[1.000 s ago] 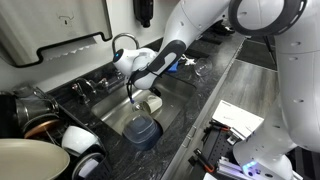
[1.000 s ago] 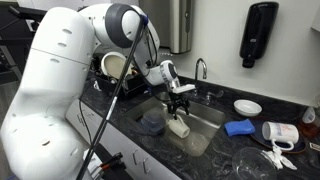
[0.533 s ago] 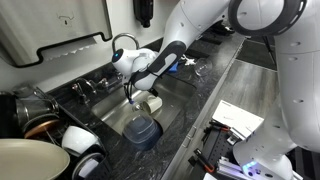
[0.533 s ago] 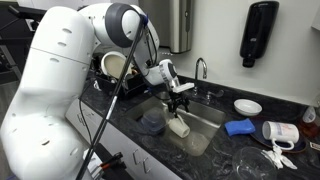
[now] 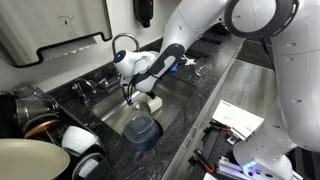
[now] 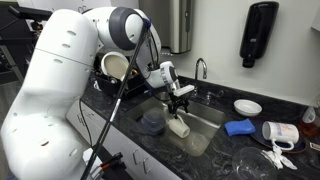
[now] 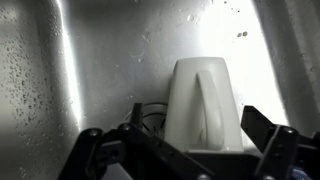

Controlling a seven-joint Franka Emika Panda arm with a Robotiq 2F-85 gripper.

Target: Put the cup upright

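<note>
Well, in an exterior view we see the claw [image 5: 135, 97] hanging low inside the steel sink [image 5: 180, 90], its jaws spread and gripping nothing. The cup [image 5: 152, 102] lies on its side on the sink floor just beside the claw. The dark blue container [image 5: 141, 130] sits near the claw too, closer to the camera. A faucet [image 5: 124, 37] arches behind the claw at the sink's edge. In an exterior view from across the counter, the claw [image 6: 180, 105] hovers right above the cup [image 6: 179, 127], with the dark blue container [image 6: 152, 121] just beside and below it. A shallow white bowl [image 6: 247, 107] and a blue item [image 6: 238, 127] lie on the counter well apart from the claw. In the wrist view the cup [image 7: 205, 105] lies on the wet metal floor between the two dark fingers [image 7: 88, 150], which stand wide; we cannot tell whether either touches it
</note>
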